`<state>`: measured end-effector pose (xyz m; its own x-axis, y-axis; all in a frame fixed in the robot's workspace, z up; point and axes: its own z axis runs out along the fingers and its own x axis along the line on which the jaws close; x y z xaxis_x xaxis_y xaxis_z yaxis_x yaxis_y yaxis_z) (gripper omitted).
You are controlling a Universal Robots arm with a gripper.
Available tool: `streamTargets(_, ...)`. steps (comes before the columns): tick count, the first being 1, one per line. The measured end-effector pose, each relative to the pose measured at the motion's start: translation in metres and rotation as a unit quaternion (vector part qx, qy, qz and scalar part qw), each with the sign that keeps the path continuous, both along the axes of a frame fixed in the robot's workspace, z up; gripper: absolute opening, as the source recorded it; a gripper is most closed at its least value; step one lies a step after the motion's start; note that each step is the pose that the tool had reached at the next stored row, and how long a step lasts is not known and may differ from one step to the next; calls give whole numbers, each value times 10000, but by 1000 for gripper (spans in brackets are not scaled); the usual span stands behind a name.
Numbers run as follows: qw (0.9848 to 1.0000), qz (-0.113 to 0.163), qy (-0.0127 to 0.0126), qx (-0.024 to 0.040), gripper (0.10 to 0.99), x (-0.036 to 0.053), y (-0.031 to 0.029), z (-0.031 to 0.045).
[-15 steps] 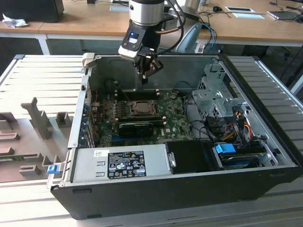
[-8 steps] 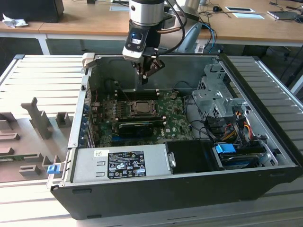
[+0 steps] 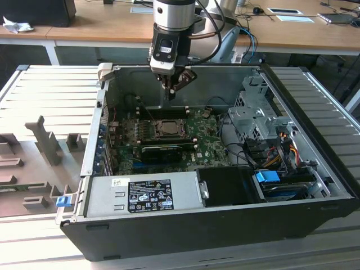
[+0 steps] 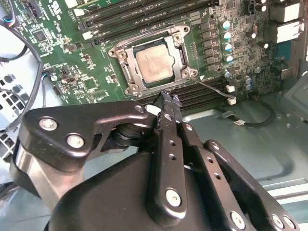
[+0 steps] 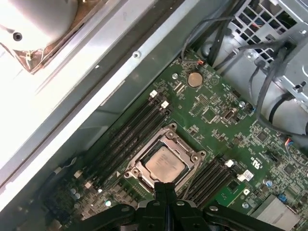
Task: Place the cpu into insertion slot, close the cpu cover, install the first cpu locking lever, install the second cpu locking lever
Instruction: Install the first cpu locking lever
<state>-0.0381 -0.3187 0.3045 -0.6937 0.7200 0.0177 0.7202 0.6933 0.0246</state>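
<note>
The cpu [image 4: 154, 62] [image 5: 165, 163] lies flat in the insertion slot [image 3: 168, 128] on the green motherboard, pale metal top facing up. The cpu cover [image 4: 181, 46] [image 5: 188, 150] lies down around it, the chip showing through its window. A thin metal lever rod [image 4: 214, 89] angles out from one corner of the socket, and another [image 4: 139, 37] runs along the opposite side. My gripper [image 3: 171, 91] [image 4: 167, 97] [image 5: 166, 188] hangs above the board just beside the socket. It is shut, fingertips together, with nothing between them.
The open black computer case [image 3: 315, 191] surrounds the board. Long black memory slots [image 5: 130, 130] flank the socket. A drive cage [image 3: 256, 115] with cable bundles [image 3: 281, 149] sits at the exterior view's right, and the power supply [image 3: 143, 194] lies in front. Grey fixtures [image 3: 45, 140] stand outside the case.
</note>
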Motion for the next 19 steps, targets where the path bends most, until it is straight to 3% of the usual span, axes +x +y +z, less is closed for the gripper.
streamTargets(3,9997,249,0,0,106,0,0,0)
streamTargets(13,9979,647,0,0,106,0,0,0)
streamTargets(19,9948,1018,0,0,106,0,0,0)
